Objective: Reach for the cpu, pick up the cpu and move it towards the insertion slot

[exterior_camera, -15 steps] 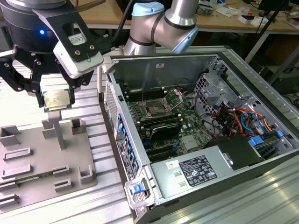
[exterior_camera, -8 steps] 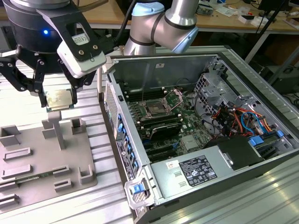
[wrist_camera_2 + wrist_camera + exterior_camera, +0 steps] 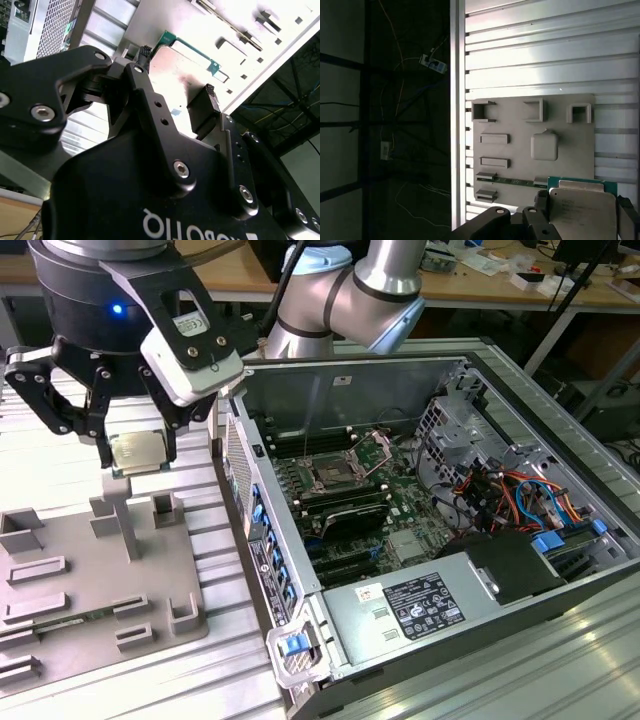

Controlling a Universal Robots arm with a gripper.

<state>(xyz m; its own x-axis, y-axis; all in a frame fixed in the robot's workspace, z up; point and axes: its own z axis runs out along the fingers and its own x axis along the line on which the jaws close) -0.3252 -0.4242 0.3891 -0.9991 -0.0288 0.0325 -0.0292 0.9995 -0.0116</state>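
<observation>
Pinching cpu (image 3: 137,450) in hand (image 3: 137,456) | above grey tray (image 3: 70,620) | insertion slot (image 3: 332,475) well apart

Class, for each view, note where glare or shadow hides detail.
Exterior view: evenly lit, sheen on the ribbed table near the cpu. Second wrist view: glare washes out the cpu's top; the hand is dark. First wrist view: half in deep shadow, the table glares.
</observation>
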